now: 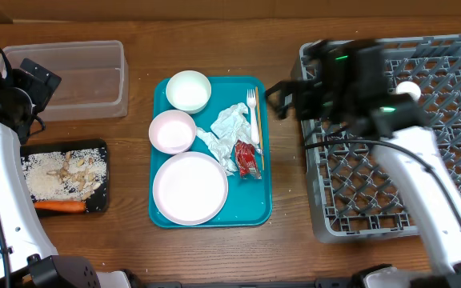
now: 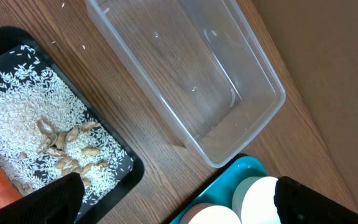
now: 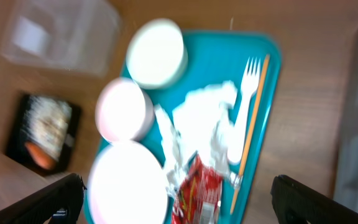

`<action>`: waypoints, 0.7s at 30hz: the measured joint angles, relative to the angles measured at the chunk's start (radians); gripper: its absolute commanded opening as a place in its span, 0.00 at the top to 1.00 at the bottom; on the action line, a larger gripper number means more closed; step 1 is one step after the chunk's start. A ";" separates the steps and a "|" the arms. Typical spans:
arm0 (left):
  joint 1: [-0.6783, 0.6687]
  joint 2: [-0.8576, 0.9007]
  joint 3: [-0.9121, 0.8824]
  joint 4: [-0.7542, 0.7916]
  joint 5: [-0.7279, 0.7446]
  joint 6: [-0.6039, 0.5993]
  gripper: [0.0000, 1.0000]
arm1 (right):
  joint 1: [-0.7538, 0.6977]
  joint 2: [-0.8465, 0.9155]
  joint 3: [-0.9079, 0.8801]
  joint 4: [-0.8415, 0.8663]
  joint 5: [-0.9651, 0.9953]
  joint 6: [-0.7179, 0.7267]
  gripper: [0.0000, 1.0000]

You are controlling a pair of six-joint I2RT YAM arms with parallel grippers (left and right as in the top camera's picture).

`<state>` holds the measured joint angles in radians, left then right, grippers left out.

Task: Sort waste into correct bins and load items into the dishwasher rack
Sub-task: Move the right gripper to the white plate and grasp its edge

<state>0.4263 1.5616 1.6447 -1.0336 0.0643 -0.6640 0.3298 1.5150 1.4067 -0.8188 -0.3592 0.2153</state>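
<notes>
Looking down over the brown wood-grain table (image 1: 134, 240), I see the teal tray (image 1: 258, 212) at centre with everything lying flat on it. It carries a small white bowl, a small pink bowl, the white plate (image 1: 190, 188), crumpled napkins (image 1: 229, 128), the red wrapper (image 1: 247, 158), and the fork (image 1: 252, 108) beside the wooden stick (image 1: 258, 132). To the left of the teal tray, the clear tub (image 1: 78, 80) sits on the bare wood. Just in front of it, the black tray (image 1: 102, 148) holds rice (image 1: 46, 172), beige scraps and the carrot (image 1: 60, 206). The grey rack (image 1: 422, 144) fills the right side.

My left gripper (image 2: 179, 199) hangs above the tub's near corner, fingers spread wide, holding nothing. My right gripper (image 3: 182, 199) is over the gap between rack and tray, also spread wide and empty. Its camera view is blurred. Nothing of the room shows beyond the tabletop.
</notes>
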 measured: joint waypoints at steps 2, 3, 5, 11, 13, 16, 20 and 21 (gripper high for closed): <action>0.000 0.000 0.000 0.000 0.000 0.000 0.00 | 0.080 0.052 -0.001 -0.015 0.073 0.017 0.00; 0.000 0.000 0.000 0.000 0.000 0.000 0.00 | 0.116 0.077 -0.001 -0.016 0.102 0.021 0.00; 0.000 0.000 0.000 0.000 0.000 0.000 0.00 | 0.179 0.124 -0.001 -0.013 0.142 0.030 0.00; 0.000 0.000 0.000 0.000 0.000 0.000 0.00 | 0.271 0.216 -0.001 0.010 0.214 0.074 0.00; 0.000 0.000 0.000 0.000 0.000 0.000 0.00 | 0.272 0.220 -0.001 0.012 0.253 0.114 0.00; 0.000 0.000 0.000 0.000 0.000 0.000 0.00 | 0.257 0.214 -0.001 0.015 0.283 0.147 0.00; 0.000 0.000 0.000 0.000 0.000 0.000 0.00 | 0.227 0.184 0.004 0.006 0.288 0.159 0.00; 0.000 0.000 0.000 0.000 0.000 0.000 0.00 | 0.220 0.171 0.010 0.006 0.274 0.162 0.00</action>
<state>0.4263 1.5616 1.6447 -1.0336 0.0647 -0.6640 0.5503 1.6859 1.4170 -0.8124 -0.0856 0.3771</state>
